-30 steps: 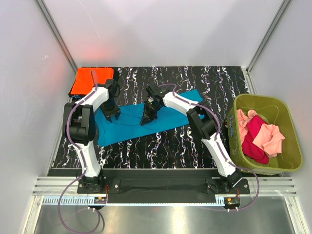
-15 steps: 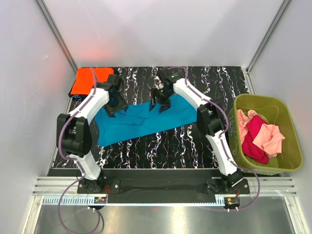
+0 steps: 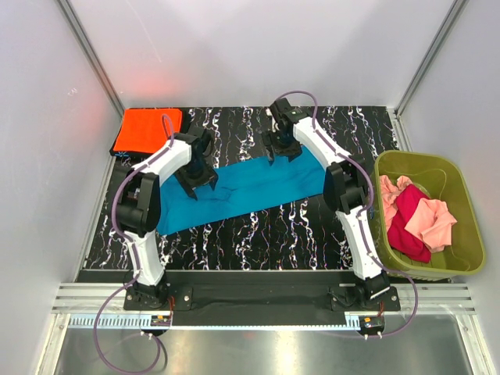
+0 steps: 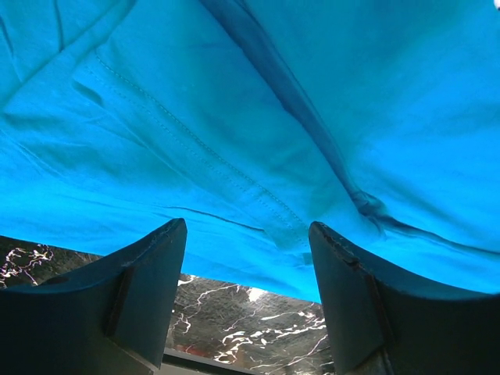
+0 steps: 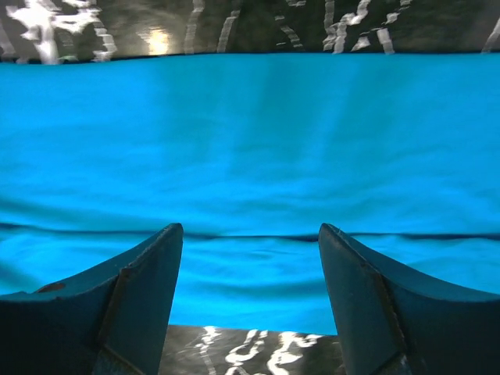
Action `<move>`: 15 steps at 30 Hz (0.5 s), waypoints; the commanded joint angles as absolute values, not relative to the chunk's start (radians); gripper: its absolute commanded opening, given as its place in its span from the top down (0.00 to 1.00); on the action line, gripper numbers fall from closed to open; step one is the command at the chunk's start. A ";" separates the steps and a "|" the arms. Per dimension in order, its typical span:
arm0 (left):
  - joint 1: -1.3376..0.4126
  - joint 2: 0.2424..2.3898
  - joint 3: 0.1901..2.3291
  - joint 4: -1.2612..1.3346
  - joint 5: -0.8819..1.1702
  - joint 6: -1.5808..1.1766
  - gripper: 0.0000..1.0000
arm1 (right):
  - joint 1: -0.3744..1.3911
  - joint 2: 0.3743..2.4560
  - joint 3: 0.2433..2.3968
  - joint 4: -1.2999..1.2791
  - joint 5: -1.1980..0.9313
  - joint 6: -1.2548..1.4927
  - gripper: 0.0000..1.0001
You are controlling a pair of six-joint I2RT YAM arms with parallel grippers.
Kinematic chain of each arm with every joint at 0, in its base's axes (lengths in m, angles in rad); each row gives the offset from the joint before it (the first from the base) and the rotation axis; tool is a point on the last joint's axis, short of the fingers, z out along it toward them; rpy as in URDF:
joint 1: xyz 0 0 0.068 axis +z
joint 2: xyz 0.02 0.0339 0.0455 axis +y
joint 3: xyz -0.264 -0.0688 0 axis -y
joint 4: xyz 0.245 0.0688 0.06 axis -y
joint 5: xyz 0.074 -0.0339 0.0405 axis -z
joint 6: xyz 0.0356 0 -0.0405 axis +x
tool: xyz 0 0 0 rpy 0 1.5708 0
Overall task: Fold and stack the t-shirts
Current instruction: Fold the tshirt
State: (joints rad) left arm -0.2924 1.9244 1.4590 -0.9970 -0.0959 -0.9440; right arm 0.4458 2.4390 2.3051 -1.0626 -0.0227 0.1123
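A teal-blue t-shirt lies folded into a long slanted band on the black marbled table. My left gripper stands open over the band's left part, and in the left wrist view the left gripper holds nothing, with teal cloth beyond its tips. My right gripper hangs open at the shirt's far edge. In the right wrist view the right gripper is empty above smooth teal cloth. A folded orange t-shirt lies at the back left corner.
An olive-green bin stands off the table's right side, holding crumpled pink and magenta-red shirts. White walls close in the back and both sides. Bare marbled table shows in front of the teal shirt.
Both grippers have opened and let go of the teal shirt. The right gripper moved back and to the right, the left one shifted right. The shirt now lies flatter.
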 commanded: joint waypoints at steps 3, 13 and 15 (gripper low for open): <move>-0.296 1.976 1.502 -0.999 -0.149 -0.962 0.30 | 0.399 2.471 2.339 -1.013 0.021 0.022 0.22; -0.305 2.143 1.601 -0.994 -0.100 -0.976 0.31 | 0.387 2.471 2.173 -0.988 0.169 0.052 0.22; -0.314 2.161 1.608 -0.991 -0.094 -0.983 0.31 | 0.387 2.428 2.103 -0.977 0.218 0.083 0.22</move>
